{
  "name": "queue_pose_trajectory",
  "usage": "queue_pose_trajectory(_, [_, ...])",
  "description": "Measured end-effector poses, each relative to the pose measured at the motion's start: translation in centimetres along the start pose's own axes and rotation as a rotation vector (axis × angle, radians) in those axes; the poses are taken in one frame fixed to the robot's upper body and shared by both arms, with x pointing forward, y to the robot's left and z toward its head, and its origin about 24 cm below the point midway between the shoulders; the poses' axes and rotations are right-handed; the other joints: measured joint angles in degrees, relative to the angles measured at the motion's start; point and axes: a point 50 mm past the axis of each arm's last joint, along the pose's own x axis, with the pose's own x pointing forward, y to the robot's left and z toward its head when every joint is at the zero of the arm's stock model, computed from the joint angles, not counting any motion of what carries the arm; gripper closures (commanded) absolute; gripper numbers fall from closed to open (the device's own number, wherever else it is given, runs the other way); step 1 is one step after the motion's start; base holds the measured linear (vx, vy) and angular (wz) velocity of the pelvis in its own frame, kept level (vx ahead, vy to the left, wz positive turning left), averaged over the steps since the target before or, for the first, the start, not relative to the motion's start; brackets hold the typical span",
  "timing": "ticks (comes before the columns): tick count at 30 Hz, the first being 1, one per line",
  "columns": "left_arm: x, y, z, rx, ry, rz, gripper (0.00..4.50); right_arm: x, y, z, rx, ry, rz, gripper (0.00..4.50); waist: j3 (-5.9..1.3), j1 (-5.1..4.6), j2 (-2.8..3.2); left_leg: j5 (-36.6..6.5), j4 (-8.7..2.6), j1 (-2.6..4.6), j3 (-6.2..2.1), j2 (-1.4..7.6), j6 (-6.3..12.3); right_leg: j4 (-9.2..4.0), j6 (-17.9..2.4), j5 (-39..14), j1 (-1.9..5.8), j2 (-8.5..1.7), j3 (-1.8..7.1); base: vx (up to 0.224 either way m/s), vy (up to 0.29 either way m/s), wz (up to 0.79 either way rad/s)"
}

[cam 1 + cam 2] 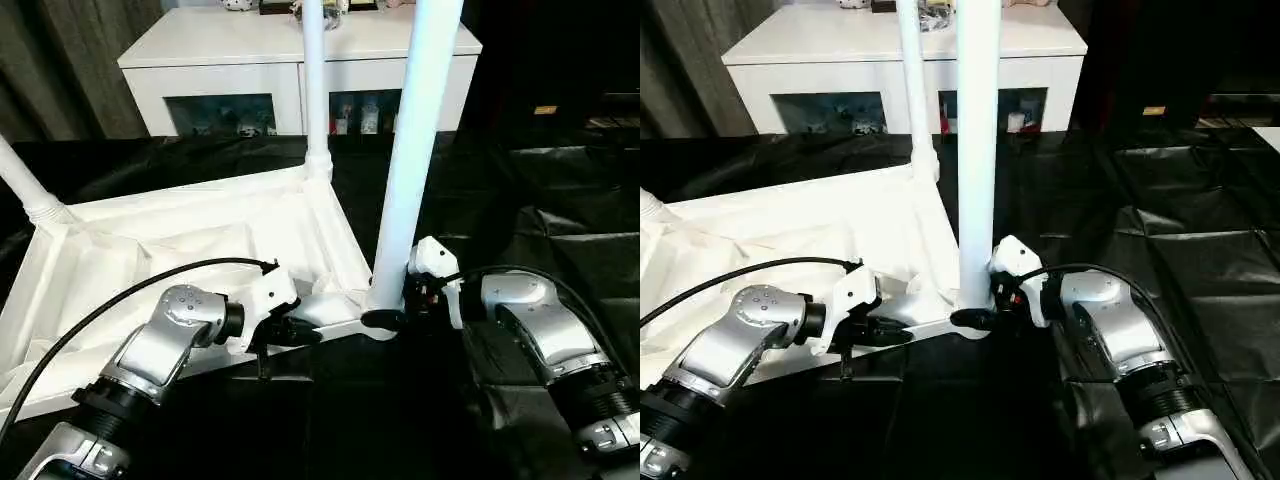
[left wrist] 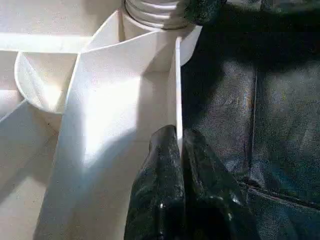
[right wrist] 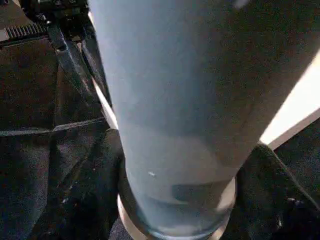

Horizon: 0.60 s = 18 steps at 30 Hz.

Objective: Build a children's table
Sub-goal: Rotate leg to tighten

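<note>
The white tabletop (image 1: 170,240) lies upside down on the black sheet, its ribbed underside facing up. Three white legs stand in corner sockets: a far one (image 1: 315,90), one at the left (image 1: 20,185), and a near one (image 1: 415,150). My left gripper (image 1: 300,332) is shut on the tabletop's front rim, and in the left wrist view its fingers (image 2: 160,190) pinch that thin wall. My right gripper (image 1: 390,305) wraps the base of the near leg at its socket. In the right wrist view that leg (image 3: 175,125) sits between the fingers, which press on both sides.
A white cabinet (image 1: 300,50) with glass doors stands behind the table. Wrinkled black sheeting (image 1: 530,210) covers the floor to the right and in front. A black cable (image 1: 150,285) arcs over my left forearm.
</note>
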Motion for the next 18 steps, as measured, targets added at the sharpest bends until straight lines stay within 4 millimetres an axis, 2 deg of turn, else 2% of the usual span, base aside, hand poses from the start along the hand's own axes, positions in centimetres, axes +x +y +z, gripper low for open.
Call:
queue_pose_trajectory(6, [-0.1,0.1,-0.1,-0.005,0.004,0.017,4.50,0.5,-0.1,-0.2,0.024,-0.008,-0.035,1.84,-0.01,-0.10,-0.01,0.0,0.01,0.03,0.00,0.01,0.00,0.03,0.0,0.0,0.01,0.00,0.00,0.000,0.000,0.00])
queue_pose_trajectory(9, [0.1,0.7,-0.2,-0.040,-0.008,0.105,4.50,2.0,-0.8,-0.2,0.090,-0.047,-0.180,1.84,-0.03,-1.17,-0.04,0.0,0.02,0.19,0.00,0.00,-0.04,0.08,-0.1,0.1,0.08,0.01,0.03,0.000,0.000,0.00])
queue_pose_trajectory(10, [0.4,0.9,-0.1,-0.047,-0.013,0.133,4.50,2.4,-1.0,-0.2,0.109,-0.052,-0.233,1.84,-0.03,-1.48,-0.04,0.0,0.02,0.24,0.00,-0.01,-0.05,0.07,-0.1,0.1,0.13,0.01,0.03,0.000,0.000,0.00])
queue_pose_trajectory(13, [2.3,1.8,1.0,-0.099,-0.030,0.234,4.50,3.5,-1.9,0.0,0.199,-0.069,-0.423,1.84,-0.04,-1.60,-0.02,0.0,0.02,0.36,0.00,-0.06,-0.06,0.04,-0.1,0.1,0.26,0.01,0.13,0.000,0.000,0.00])
queue_pose_trajectory(18, [4.7,2.6,2.5,-0.190,-0.036,0.355,4.50,4.6,-3.2,0.6,0.275,-0.040,-0.689,1.85,-0.11,-1.42,0.12,0.0,0.01,0.34,0.00,-0.20,-0.05,0.01,-0.1,0.1,0.34,-0.03,0.29,0.000,0.000,0.00])
